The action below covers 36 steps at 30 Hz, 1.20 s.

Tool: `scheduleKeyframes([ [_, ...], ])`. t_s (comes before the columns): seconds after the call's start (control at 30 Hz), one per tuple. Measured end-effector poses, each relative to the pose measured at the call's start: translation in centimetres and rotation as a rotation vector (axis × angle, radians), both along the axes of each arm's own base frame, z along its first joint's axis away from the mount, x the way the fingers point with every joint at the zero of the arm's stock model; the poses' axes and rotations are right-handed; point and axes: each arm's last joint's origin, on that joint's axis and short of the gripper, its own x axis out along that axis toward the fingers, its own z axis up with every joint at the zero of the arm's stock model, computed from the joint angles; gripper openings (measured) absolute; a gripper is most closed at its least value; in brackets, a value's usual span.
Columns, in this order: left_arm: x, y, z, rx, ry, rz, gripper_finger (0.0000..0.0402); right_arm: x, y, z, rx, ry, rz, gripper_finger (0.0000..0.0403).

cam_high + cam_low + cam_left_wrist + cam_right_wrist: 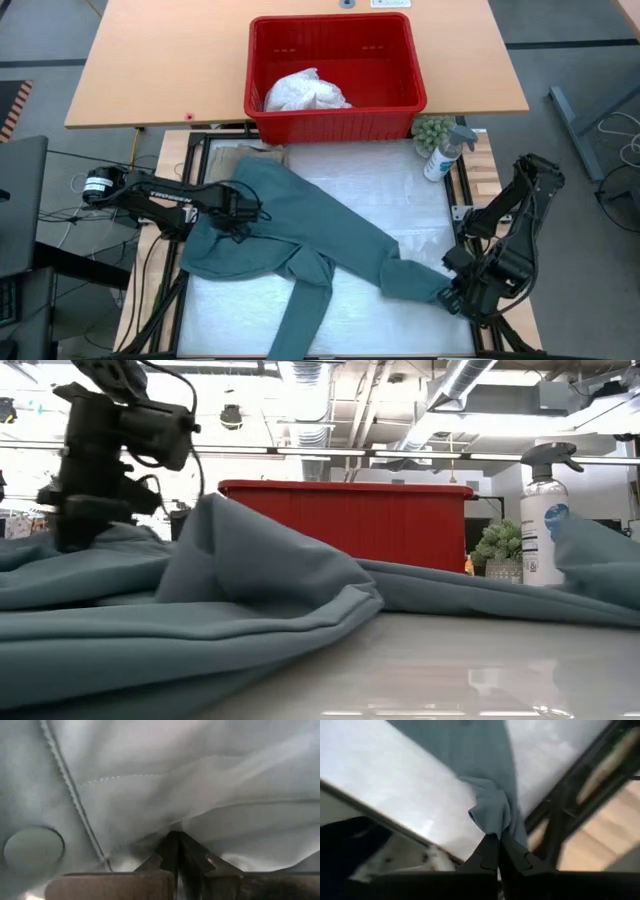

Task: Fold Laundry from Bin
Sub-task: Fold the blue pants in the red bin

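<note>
The dark teal-green long-sleeved garment (290, 225) lies spread on the white work surface (400, 185), one sleeve running to the right near side, another hanging toward the near edge. My left gripper (243, 212) is shut on its body at the left. My right gripper (452, 293) is shut on the right sleeve's end. The red bin (335, 75) stands at the far side with the white garment (305, 92) inside. A beige-khaki garment (262, 152) peeks out under the teal one's far edge. My left gripper pinches a raised fold of the teal garment's body (172, 827) between its two shut fingers, pointing down, its arm coming from the table's left. The cloth rises in a ridge (200, 520) at the fingers; most of the rest lies on the table. My right gripper pinches the bunched end of the right sleeve (492, 822) between its two shut fingers, coming from the table's right near corner. The sleeve slopes down from the fingers to the table.
A spray bottle (443, 152) and a small potted plant (432, 131) stand at the far right of the work surface, next to the bin. A dark frame (465, 190) borders the surface. The wooden table (160, 60) lies beyond.
</note>
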Motion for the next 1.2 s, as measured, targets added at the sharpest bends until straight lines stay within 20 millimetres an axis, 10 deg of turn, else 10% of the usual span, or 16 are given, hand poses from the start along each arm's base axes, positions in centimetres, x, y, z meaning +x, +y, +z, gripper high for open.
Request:
scheduleKeyframes([
  [0.17, -0.8, -0.6, -0.5, -0.054, 0.062, -0.058, 0.0000, 0.7, -0.6, -1.1, -0.108, 0.185, 0.070, 0.0021],
  [0.33, -1.7, -0.7, -1.5, -0.072, 0.097, -0.073, 0.0000, 3.0, -2.2, -1.2, -0.292, 0.004, 0.147, 0.0021],
  [0.83, -2.0, -0.9, -2.5, -0.155, 0.063, -0.055, 0.0000, 9.7, -14.0, 2.6, -0.718, -0.088, 0.299, 0.0020],
  [1.2, -1.6, -1.0, -2.5, -0.172, 0.021, -0.032, 0.0000, 6.1, -6.4, -0.1, 0.087, 0.145, 0.468, 0.0019],
])
